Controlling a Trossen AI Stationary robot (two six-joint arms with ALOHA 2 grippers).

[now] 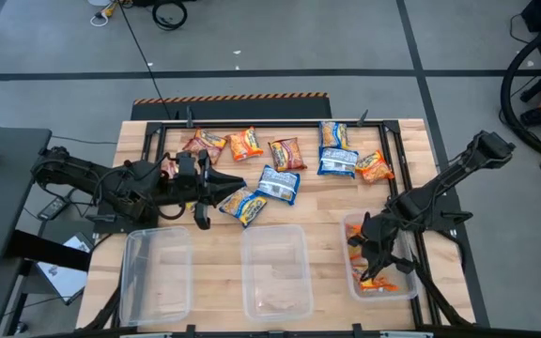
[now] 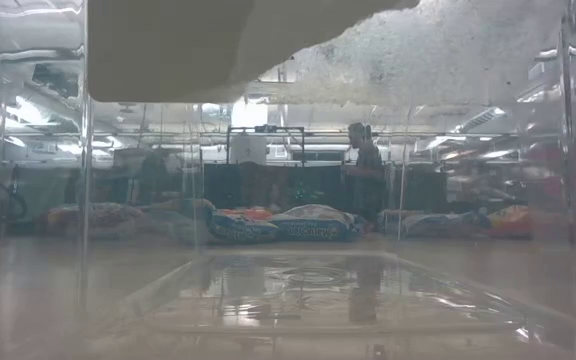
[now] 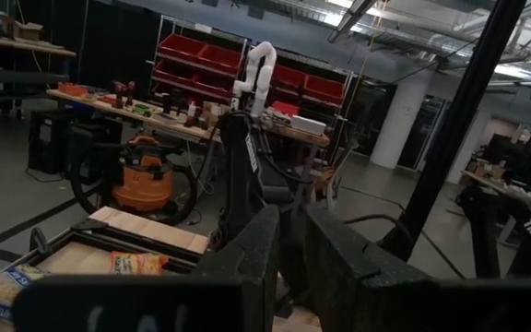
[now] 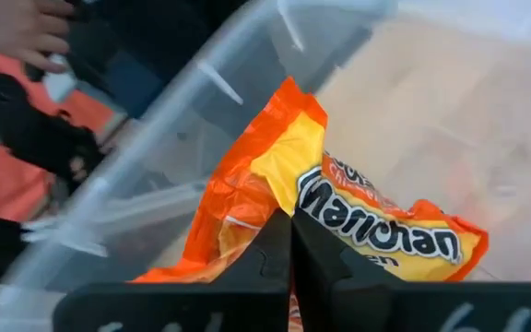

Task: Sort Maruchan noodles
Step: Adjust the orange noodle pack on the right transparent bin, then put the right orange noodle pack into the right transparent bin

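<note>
Orange plastic fills the right wrist view: a noodle packet (image 4: 358,212) pinched in the right gripper (image 4: 290,249), inside the clear bin (image 1: 409,289) at lower right of the high view. More packets (image 1: 280,160) lie scattered across the upper middle of the table (image 1: 327,211). The left gripper (image 1: 238,183) hovers centre-left, jaws narrow, holding nothing visible. The low view is hazed by bin walls.

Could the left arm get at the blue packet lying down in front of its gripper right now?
Probably yes. The left gripper hangs well above the blue packet, with nothing between them. The right gripper, shut on an orange packet, is off over the right bin.
</note>
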